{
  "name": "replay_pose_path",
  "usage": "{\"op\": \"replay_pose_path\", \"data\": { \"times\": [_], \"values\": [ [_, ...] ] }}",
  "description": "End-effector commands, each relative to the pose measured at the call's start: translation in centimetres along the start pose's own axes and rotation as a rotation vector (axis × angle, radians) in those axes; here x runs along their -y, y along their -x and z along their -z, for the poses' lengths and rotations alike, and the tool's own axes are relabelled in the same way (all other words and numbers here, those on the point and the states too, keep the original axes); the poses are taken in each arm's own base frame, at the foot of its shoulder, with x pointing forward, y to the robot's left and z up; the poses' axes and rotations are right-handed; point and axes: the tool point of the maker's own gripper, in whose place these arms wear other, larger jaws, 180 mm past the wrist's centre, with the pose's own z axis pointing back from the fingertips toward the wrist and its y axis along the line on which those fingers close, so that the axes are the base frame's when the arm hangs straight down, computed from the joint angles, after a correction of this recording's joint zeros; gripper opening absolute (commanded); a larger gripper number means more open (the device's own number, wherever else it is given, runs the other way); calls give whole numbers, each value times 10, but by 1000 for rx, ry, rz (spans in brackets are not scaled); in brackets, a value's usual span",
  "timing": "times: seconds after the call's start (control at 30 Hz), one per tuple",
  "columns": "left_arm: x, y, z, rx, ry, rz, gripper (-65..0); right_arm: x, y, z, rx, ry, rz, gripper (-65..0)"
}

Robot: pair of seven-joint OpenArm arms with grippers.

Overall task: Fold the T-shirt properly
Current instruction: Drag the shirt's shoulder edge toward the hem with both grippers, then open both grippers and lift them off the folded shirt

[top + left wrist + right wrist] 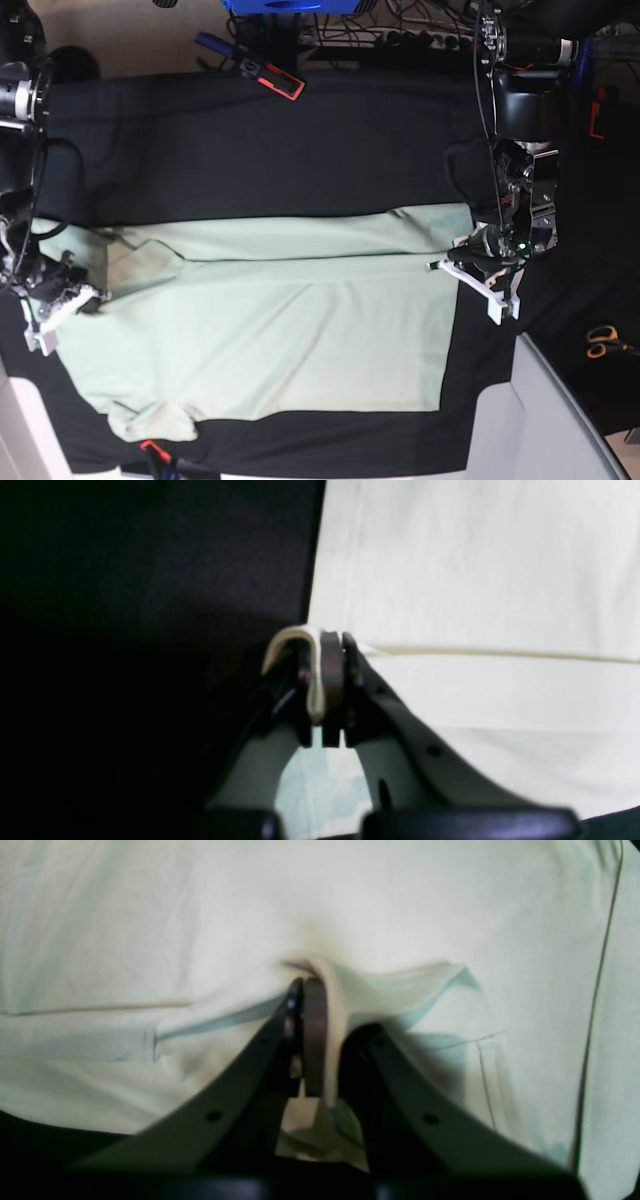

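Pinching T-shirt (280,330) edges, both tools

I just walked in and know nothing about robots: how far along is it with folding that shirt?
Early on. Done: the T-shirt lies spread on the black table cloth, one long edge turned partly inward. In hand: the left gripper and the right gripper are each shut on fabric at opposite ends. Left: nearly all the folding; one sleeve remains out.

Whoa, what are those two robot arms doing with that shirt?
They are folding a pale green T-shirt that lies spread on a black table cloth. Each arm has pinched an edge of it: the left gripper is shut on fabric at one end, the right gripper on a bunched bit at the other. One long side is already turned over the shirt; the rest lies flat.
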Motion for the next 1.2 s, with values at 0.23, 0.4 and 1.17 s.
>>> {"op": "replay_pose_path", "data": {
  "times": [0.23, 0.4, 1.17],
  "values": [
    [-1, -29, -4, 72, -4, 7, -650, 4, -34, -9, 83, 0, -8, -647],
    [20, -35, -3, 75, 59, 92, -495, 3, -35, -9, 88, -2, -1, -576],
    [19, -7, -79, 212, 187, -85, -254, 75, 18, -138, 340, 212, 394, -170]
  ]
}}
